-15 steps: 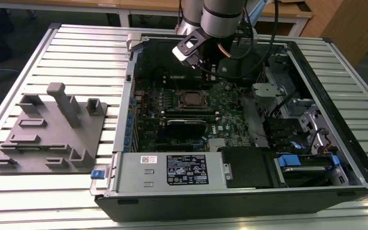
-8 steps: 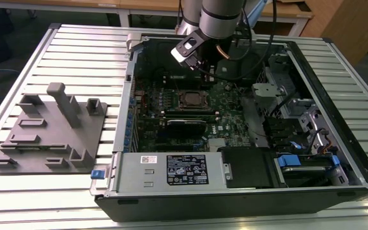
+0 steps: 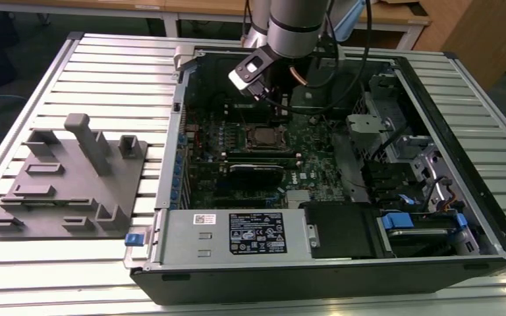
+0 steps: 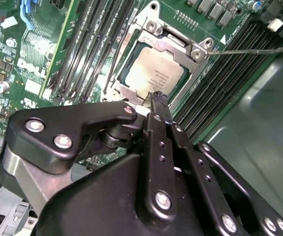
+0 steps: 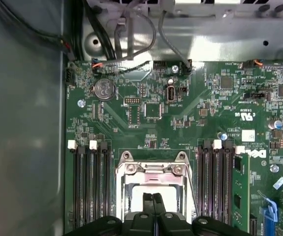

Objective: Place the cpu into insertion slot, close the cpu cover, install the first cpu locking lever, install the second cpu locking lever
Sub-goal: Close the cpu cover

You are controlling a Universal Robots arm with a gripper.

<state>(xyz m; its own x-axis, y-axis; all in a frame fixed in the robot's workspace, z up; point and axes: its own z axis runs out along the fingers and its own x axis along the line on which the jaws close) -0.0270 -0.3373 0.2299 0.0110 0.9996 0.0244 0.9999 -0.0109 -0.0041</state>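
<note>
**Fig.** Slatted grey metal worktop [image 3: 103, 66] carrying an open black computer case [image 3: 323, 283]. The case lies on its side so that the green motherboard [image 3: 323, 155] faces upward and is open to access from above. The grey-sleeved robot arm [image 3: 292, 26] reaches into the case directly over the insertion slot [image 3: 262, 137], a small square socket with a silvery rim, taken here as the landmark.

A grey moulded parts fixture [image 3: 68, 178] stands well apart from the slot, outside the case toward the exterior view's left. Long black memory slots [image 5: 89, 187] flank the slot on two sides.

The cpu cover [image 4: 168, 42], a thin silvery frame with a square window, lies flat on the slot. Through its window shows the cpu [image 4: 156, 73], a flat square chip with a dull silver-grey top, seated in the slot. Placement and cover closure therefore read as done.

One thin steel wire locking lever [image 4: 249, 49] juts outward from a corner of the slot across the memory slots, and appears not latched.

The gripper [image 4: 158, 100] hangs at one edge of the slot. Its black fingers [image 5: 149, 209] are clenched together with nothing between them, and their joined tip is at or just above the cover's rim. Whether it touches cannot be told. Such a closed, narrow tip suits pushing on thin parts rather than grasping.
</note>
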